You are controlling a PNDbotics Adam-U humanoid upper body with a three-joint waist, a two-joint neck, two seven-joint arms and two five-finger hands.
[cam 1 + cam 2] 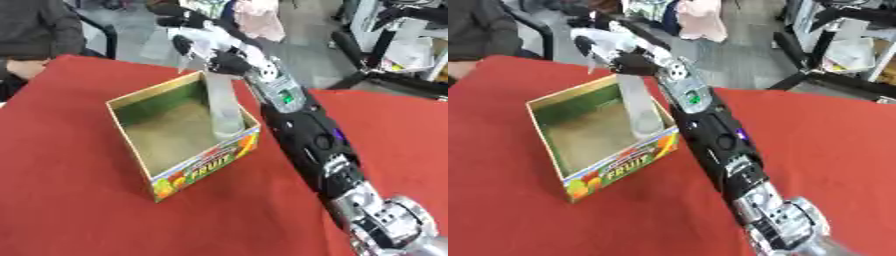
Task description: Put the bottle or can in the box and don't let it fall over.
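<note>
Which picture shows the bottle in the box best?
The left eye view: the clear bottle stands upright inside the box, seen from its base up to the right hand at its top. The right eye view shows the same bottle, but the arm crowds closer beside it.

Both shot from head height, angled steeply down and forward at the red worktop [70, 200], pretty close in. Nearly identical framing: same fruit box [206, 162], same right arm [719, 145], just shifted sideways between eyes.
</note>
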